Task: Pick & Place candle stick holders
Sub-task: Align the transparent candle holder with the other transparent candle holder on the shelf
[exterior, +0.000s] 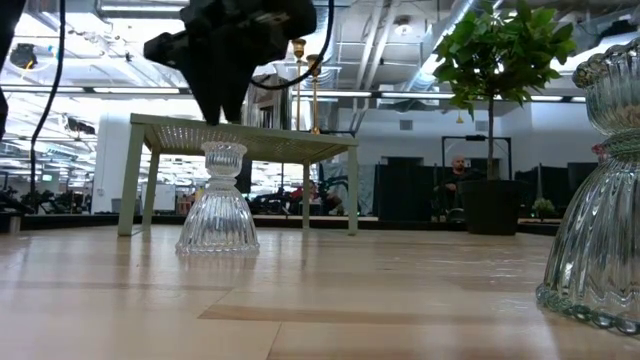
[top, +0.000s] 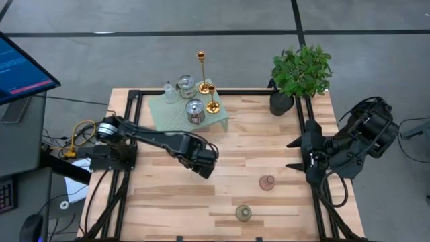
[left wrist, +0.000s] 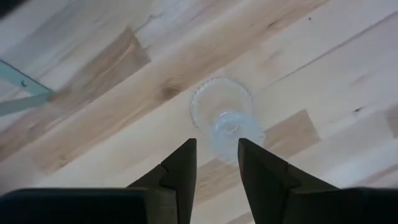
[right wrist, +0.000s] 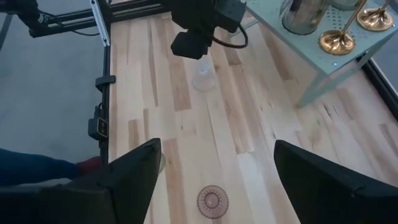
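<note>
Standing below left gripper point(left wrist: 216, 163): clear holder point(left wrist: 225, 118)

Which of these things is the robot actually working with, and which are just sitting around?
Part of the job:
clear ribbed glass holder
pink glass holder
greenish glass holder
tall gold candlestick

Just lying about:
mint-green perforated metal rack
potted green plant

I see bare wood across the middle of the table point(top: 255, 144), so either arm could pass there. The green rack point(top: 171, 115) and plant point(top: 300, 72) block the far edge. The clear glass holder point(exterior: 218, 200) stands under my left gripper point(top: 204, 168); pink holder point(top: 267, 182) and greenish holder point(top: 243, 213) dot the near right part.
</note>
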Controlling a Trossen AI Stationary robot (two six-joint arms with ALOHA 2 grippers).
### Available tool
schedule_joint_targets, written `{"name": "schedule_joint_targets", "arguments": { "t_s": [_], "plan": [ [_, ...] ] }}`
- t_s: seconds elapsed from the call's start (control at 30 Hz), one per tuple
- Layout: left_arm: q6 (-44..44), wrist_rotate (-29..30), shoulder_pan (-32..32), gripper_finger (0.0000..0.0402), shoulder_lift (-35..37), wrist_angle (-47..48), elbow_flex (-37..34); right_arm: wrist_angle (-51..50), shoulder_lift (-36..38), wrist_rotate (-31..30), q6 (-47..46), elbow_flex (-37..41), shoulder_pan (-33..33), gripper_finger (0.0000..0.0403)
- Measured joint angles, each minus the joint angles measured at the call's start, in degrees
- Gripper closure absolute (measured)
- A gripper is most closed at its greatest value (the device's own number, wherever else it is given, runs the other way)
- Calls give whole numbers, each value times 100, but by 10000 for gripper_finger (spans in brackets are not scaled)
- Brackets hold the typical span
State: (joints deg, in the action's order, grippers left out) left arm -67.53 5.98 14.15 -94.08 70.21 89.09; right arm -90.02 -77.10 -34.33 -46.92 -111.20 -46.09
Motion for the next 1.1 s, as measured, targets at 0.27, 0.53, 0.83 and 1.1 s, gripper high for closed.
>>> {"name": "schedule_joint_targets", "arguments": {
  "t_s": [0.27,0.53,0.83,1.1],
  "plan": [
    [-185,-44,24,284,-7,-366,-348,0,0,1,97,0,-82,101],
    [-181,-155,146,284,-4,-493,-353,0,0,2,97,-2,-79,101],
    [-181,-111,247,284,-2,-549,-561,0,0,0,221,-4,-79,101],
    [-87,-127,209,284,-2,-911,-702,0,0,-2,286,-4,-77,101]
  ]
}}
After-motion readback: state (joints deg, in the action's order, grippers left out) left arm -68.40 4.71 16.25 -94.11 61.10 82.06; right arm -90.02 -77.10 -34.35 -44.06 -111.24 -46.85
